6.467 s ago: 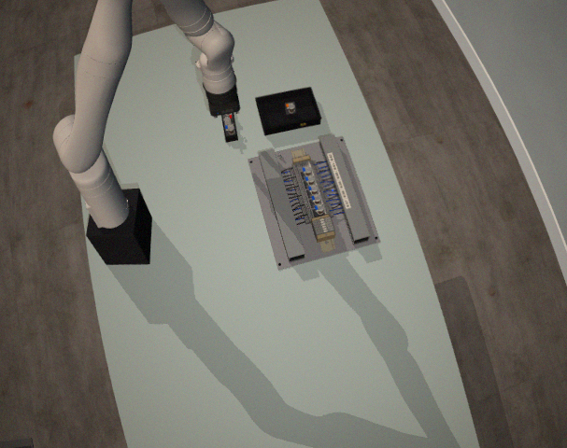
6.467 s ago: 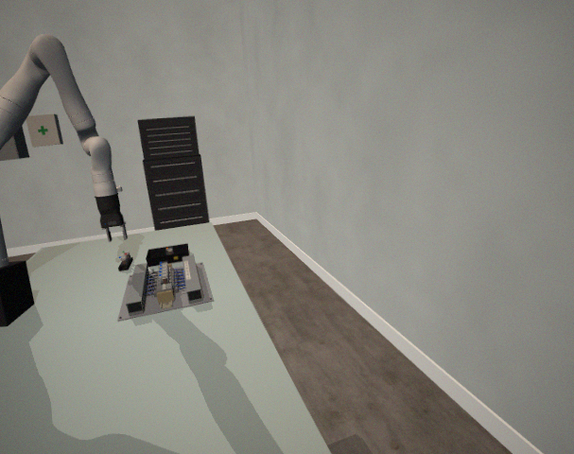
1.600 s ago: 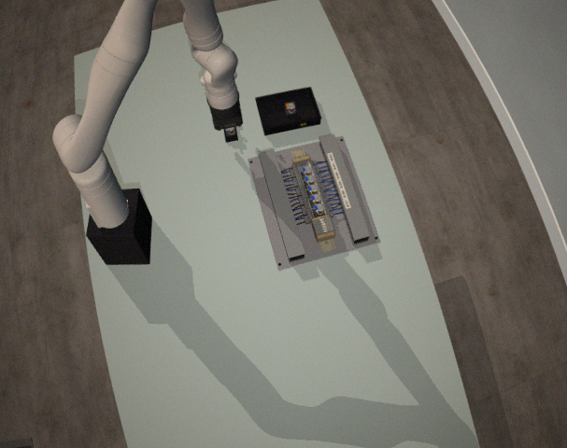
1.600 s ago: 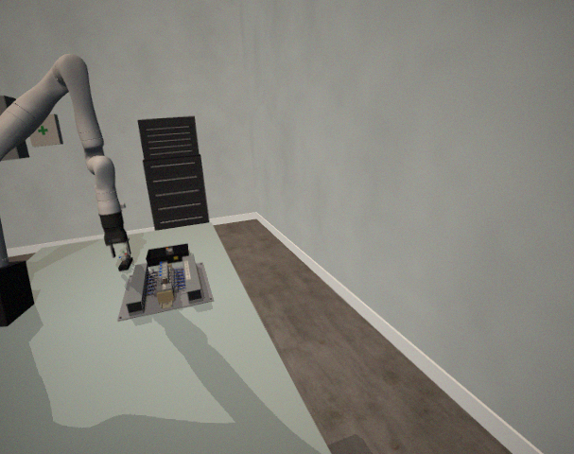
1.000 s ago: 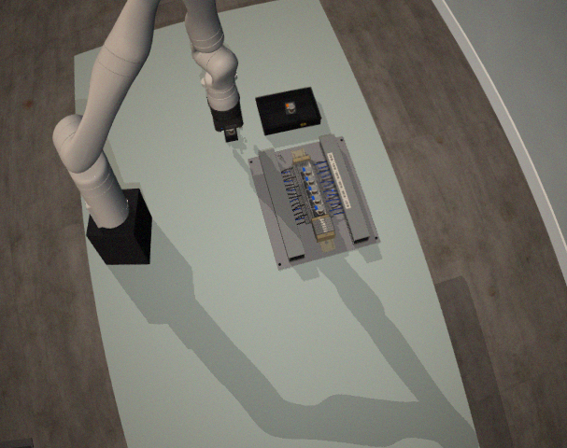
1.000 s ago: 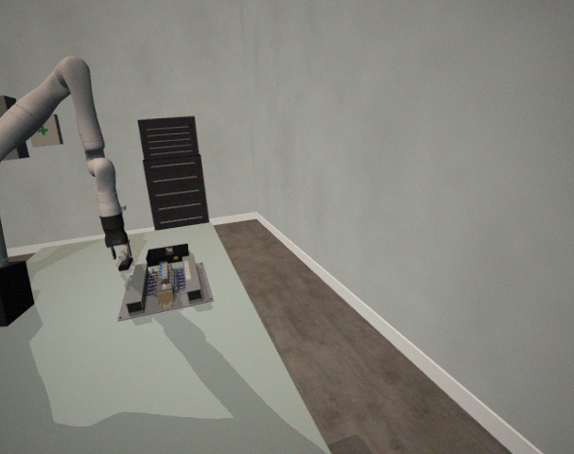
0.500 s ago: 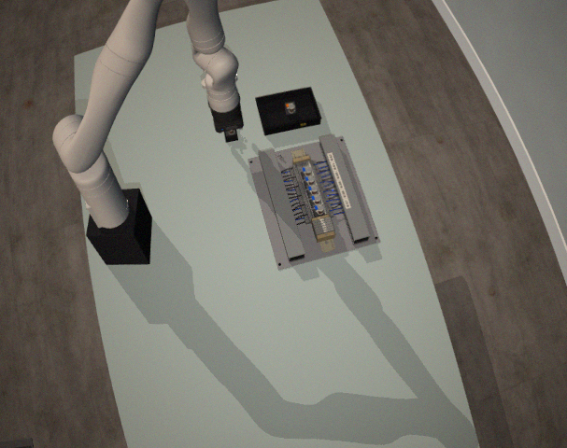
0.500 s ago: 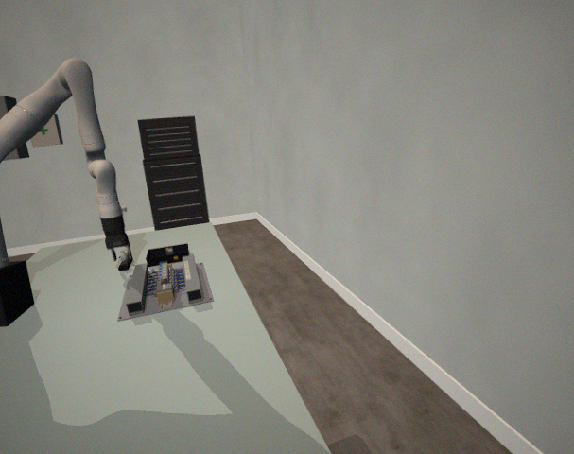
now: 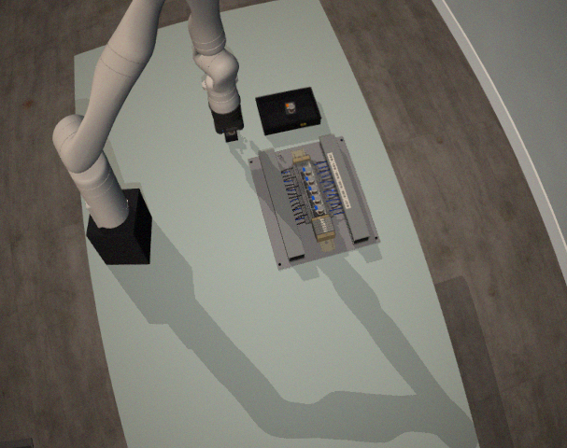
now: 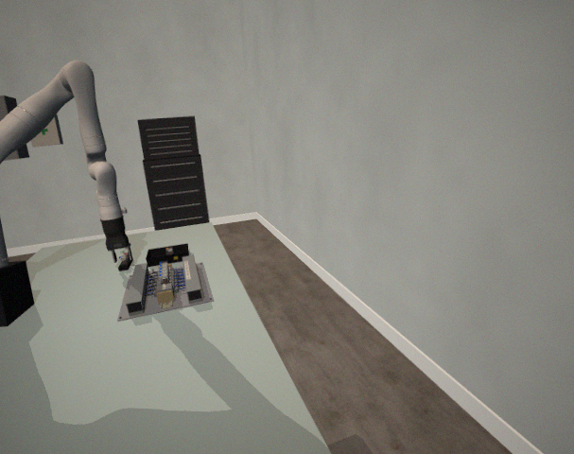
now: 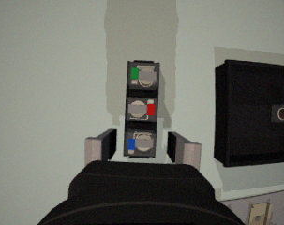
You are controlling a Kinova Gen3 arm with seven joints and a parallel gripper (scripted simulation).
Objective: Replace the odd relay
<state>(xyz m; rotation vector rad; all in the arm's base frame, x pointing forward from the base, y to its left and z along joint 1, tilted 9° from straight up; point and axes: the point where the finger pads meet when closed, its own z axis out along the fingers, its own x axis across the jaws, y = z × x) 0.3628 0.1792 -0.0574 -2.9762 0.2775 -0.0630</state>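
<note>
The tool (image 11: 142, 149) is hanging spread and empty around the blue-button spare (image 11: 141, 144), with the red spare (image 11: 141, 109) next at 12 o'clock, so squeezing off-center is risking knocking that neighbour or tilting the pick

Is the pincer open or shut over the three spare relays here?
Open. In the wrist view the pincer has its two grey fingers standing wide apart either side of the blue-buttoned spare relay, gaps visible, gripping nothing.

Spares (image 11: 142, 111): three in a row on the table (image 9: 216, 308), beside the tray (image 9: 274, 120).
Tray: behind the panel (image 9: 286, 250) (one relay (image 9: 290, 107) inside).
Gripper (image 11: 142, 149): straddling the nearest spare.
</note>
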